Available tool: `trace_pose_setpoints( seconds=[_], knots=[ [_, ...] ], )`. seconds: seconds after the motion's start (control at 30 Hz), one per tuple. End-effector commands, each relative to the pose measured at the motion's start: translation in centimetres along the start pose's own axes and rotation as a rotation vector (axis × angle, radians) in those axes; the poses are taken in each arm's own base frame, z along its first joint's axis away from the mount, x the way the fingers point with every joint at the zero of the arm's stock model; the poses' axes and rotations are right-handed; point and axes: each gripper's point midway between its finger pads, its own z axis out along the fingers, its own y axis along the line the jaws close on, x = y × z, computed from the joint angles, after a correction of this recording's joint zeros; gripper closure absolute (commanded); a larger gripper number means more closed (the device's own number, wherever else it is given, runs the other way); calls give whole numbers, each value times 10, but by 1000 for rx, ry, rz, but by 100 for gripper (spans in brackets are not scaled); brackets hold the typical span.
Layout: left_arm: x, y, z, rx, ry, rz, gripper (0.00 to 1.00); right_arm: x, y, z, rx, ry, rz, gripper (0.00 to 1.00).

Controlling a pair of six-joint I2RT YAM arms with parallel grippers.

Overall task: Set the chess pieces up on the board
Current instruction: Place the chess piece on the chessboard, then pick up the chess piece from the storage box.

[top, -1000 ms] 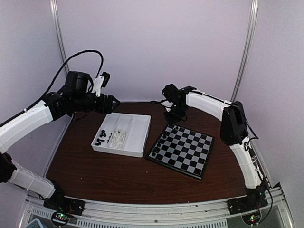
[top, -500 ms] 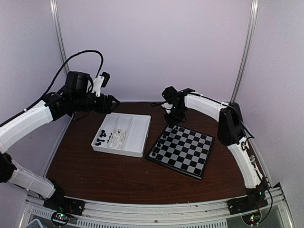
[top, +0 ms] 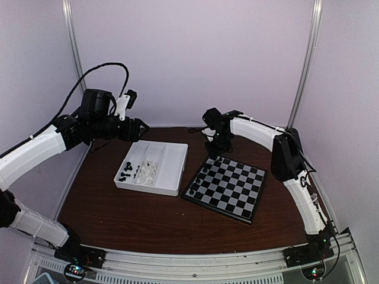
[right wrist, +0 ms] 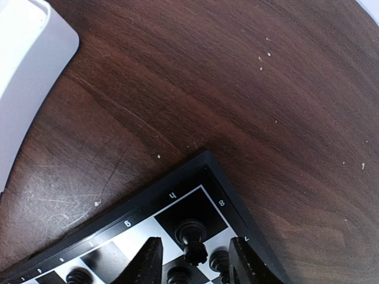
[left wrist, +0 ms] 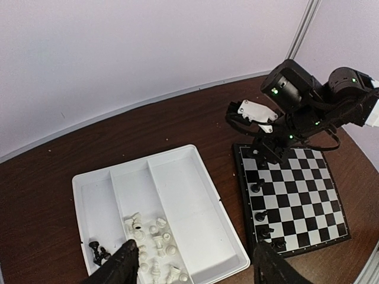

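Observation:
The board (top: 231,189) lies right of centre on the brown table. Several black chess pieces (left wrist: 260,216) stand along its edge nearest the tray. My right gripper (top: 216,149) hangs low over the board's far corner. In the right wrist view its gripper (right wrist: 195,263) is open, and a black piece (right wrist: 192,236) stands upright on the corner square between the spread fingers, with a gap on each side. My left gripper (left wrist: 192,272) is open and holds nothing, raised above the tray. White pieces (left wrist: 151,242) and a few black ones (left wrist: 98,253) lie in the tray.
The white divided tray (top: 172,157) sits left of the board (right wrist: 148,201), a narrow strip of table between them. Its right compartment (left wrist: 189,207) holds nothing. The curved back wall stands well behind the board's far corner.
My right gripper has opened and let go of the black piece, which now stands on the corner square. The right arm shifted slightly left. The left arm has not moved.

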Motion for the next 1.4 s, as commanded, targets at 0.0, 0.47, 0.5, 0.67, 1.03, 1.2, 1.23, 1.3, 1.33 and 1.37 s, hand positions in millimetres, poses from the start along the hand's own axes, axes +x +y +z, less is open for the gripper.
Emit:
trace_pose_setpoints(
  seconds=[0.0, 0.47, 0.5, 0.67, 1.03, 1.2, 1.23, 1.3, 1.33, 1.37],
  knots=[
    [-13, -1, -3, -3, -34, 15, 33, -11, -8, -7, 27, -34, 10, 57],
    [-8, 10, -8, -66, -19, 13, 30, -55, -6, -107, -21, -287, -16, 55],
    [-7, 12, -11, -75, -16, 14, 29, -57, -3, -117, -24, -320, -24, 55],
    [2, 21, -17, -122, -18, 6, 21, -56, 11, -163, -69, -458, -37, 54],
    [66, 59, 20, -157, 186, -107, 13, -22, 39, -218, -277, -581, 23, 53],
    [86, 73, 47, -94, 309, -200, 23, -3, 40, -222, -291, -565, 21, 53],
    [92, 77, 52, -107, 341, -193, 27, 0, 41, -221, -295, -564, 22, 53],
    [106, 86, 62, -145, 414, -195, 40, 4, 42, -221, -307, -566, 25, 53],
    [110, 90, 66, -157, 436, -199, 47, 6, 43, -221, -314, -564, 27, 53],
    [117, 93, 70, -168, 474, -206, 53, 8, 44, -220, -319, -564, 29, 53]
  ],
)
